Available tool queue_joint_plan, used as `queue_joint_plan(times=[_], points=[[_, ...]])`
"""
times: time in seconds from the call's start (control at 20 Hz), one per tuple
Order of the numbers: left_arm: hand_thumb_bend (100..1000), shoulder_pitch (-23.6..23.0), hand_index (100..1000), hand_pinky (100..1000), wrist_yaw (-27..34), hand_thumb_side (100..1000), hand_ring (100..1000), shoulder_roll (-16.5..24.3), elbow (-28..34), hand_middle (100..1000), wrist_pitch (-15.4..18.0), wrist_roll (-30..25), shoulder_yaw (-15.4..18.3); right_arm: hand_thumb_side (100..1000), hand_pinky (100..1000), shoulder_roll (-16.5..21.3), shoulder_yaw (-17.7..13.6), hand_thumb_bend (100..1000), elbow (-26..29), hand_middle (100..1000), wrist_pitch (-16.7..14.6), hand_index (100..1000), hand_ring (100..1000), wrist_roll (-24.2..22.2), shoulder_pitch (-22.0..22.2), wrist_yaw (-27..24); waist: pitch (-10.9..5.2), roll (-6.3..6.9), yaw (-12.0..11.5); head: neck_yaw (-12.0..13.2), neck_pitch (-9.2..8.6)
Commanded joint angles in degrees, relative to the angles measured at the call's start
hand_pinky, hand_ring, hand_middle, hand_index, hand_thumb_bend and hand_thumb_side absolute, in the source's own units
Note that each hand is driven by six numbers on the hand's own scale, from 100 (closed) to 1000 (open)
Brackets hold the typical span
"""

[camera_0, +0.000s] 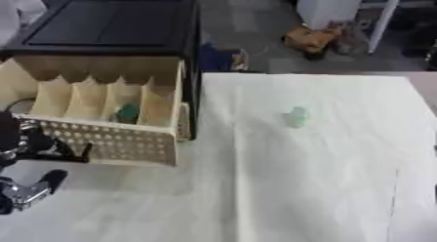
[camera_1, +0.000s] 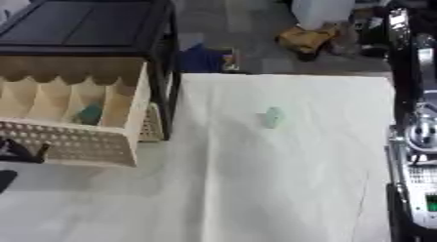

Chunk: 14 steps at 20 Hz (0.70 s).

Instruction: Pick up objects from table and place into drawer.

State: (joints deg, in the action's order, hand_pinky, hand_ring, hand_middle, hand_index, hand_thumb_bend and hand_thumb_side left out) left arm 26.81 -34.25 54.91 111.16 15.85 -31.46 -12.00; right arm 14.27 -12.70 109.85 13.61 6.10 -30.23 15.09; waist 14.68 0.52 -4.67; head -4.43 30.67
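while the beige perforated drawer (camera_0: 94,114) stands pulled out of the black cabinet (camera_0: 111,26) at ten o'clock, a teal object (camera_0: 128,111) lies in one compartment. a pale green object (camera_0: 295,116) rests on the white tablecloth (camera_0: 299,187) near centre. the left hand (camera_0: 30,143) at eight o'clock touches the drawer front, fingers curled, holding nothing i can see; the right hand's fingers cannot be made out.

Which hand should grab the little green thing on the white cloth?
Probably the right. The pale green object lies right of the drawer, on that arm's side. The left hand sits at the drawer's front at the far left. The right hand is visible at the right edge.
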Motion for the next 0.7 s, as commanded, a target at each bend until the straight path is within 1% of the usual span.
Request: queue_joint_plan(times=[0.05,0.3,0.35,0.5,0.6,0.7], points=[[100,0.43,831,100,1.23,1000,100,1.65,1.75,100,0.06,-0.26,0.56,1000,669,0.57,-0.2,100,1.42,535,-0.08,806,678,0.16,-0.89,0.38,-0.83,0.02,0.05,-0.08,-0.45],[100,-0.08,899,100,1.9,1000,100,1.82,2.83,100,0.11,-0.49,1.08,1000,669,0.59,-0.22,100,1.42,535,-0.05,805,678,0.25,-0.85,0.39,-0.86,0.04,-0.01,-0.26,-0.45],[100,-0.18,923,100,2.12,1000,100,1.82,3.13,100,0.26,-0.65,1.12,1000,668,0.58,-0.22,100,1.43,535,-0.04,805,678,0.26,-0.84,0.4,-0.88,0.04,-0.04,-0.28,-0.44],[100,-0.07,957,100,3.75,1000,100,1.43,3.4,100,1.3,-1.53,1.14,1000,668,0.55,-0.23,100,1.45,535,-0.02,805,678,0.34,-0.86,0.42,-0.93,-0.04,-0.05,-0.26,-0.42],[100,0.26,971,100,5.19,1000,100,1.18,3.42,100,1.92,-2.18,1.43,1000,668,0.52,-0.25,100,1.47,535,-0.01,805,678,0.4,-0.85,0.43,-0.95,-0.08,-0.04,-0.26,-0.41],[100,0.7,966,100,6.57,1000,100,1.13,3.43,100,2.4,-2.58,2.03,1000,668,0.51,-0.27,100,1.49,535,0.01,805,677,0.46,-0.84,0.44,-0.97,-0.13,-0.08,-0.3,-0.36]])
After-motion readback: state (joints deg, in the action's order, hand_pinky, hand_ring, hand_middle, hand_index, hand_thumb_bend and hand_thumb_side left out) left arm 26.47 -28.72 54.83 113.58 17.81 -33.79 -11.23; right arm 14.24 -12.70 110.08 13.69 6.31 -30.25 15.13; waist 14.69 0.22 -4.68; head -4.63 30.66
